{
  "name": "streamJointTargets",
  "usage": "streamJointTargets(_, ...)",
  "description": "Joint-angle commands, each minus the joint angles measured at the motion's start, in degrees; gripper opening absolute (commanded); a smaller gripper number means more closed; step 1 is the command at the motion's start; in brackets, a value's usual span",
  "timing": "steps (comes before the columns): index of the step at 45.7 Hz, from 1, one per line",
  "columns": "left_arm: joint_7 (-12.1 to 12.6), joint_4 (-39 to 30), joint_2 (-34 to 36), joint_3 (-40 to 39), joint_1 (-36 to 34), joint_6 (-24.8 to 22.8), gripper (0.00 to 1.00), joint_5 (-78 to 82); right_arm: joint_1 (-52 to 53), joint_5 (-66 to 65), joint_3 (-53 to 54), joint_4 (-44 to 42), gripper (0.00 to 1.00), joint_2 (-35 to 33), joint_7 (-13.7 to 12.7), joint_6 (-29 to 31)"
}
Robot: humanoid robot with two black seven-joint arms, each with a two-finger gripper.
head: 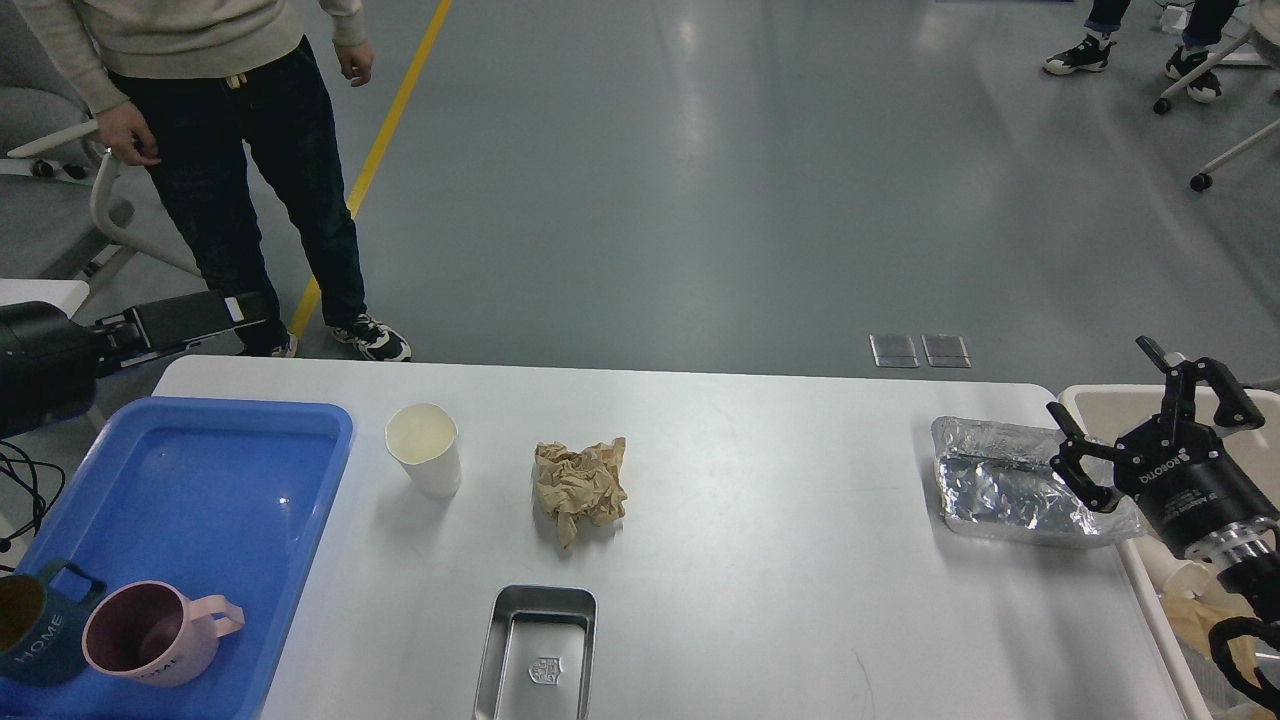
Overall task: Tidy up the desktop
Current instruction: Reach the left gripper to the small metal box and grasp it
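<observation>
The white desktop point(760, 560) holds a white paper cup point(424, 462), a crumpled brown paper ball point(582, 487), a shallow metal tin point(540, 650) at the front edge and a crumpled foil container point(1015, 488) at the right. My right gripper point(1108, 392) is open and empty, at the foil container's right end, by the table's right edge. My left gripper point(215, 314) reaches in from the left above the desktop's far left corner, seen side-on, and its fingers cannot be told apart.
A blue tray point(200, 470) on the left holds an upright pink mug point(150, 645) and a dark blue mug point(30, 635). A beige bin point(1095, 396) with crumpled paper stands off the right edge. A person point(250, 170) stands beyond the far left corner.
</observation>
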Motion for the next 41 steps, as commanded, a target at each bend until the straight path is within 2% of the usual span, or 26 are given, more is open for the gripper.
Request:
streamJointTargets(1, 0.8, 0.1, -4.2, 0.8, 0.4, -1.0, 0.96, -0.1, 0.0, 0.0, 0.0, 0.1, 1.00, -0.1, -0.1, 0.0)
streamJointTargets(6, 1.2, 0.1, -10.7, 1.0, 2.4, -0.9, 0.96, 0.0, -0.1, 0.0, 0.0, 0.1, 1.00, -0.2, -0.1, 0.0)
streamJointTargets(14, 4.1, -0.1, -17.9, 0.9, 9.3, -0.8, 0.96, 6.9, -0.1, 0.0, 0.0, 0.1, 1.00, -0.2, -0.1, 0.0)
streamJointTargets(23, 4.7, 0.0, -22.0, 1.0, 16.1, -0.8, 0.96, 12.5, 0.0, 0.0, -0.2, 0.2, 1.00, 0.1, -0.1, 0.0)
streamJointTargets(31, 4.1, 0.5, -23.2, 5.0, 17.1, -0.8, 0.96, 16.0, 0.0, 0.0, -0.4, 0.3, 1.00, 0.2, -0.1, 0.0)
streamJointTargets(41, 4.7, 3.8, -30.1, 8.6, 16.5, -0.8, 0.96, 24.0, -0.3, 0.0, -0.3, 0.3, 1.00, -0.1, -0.1, 0.0)
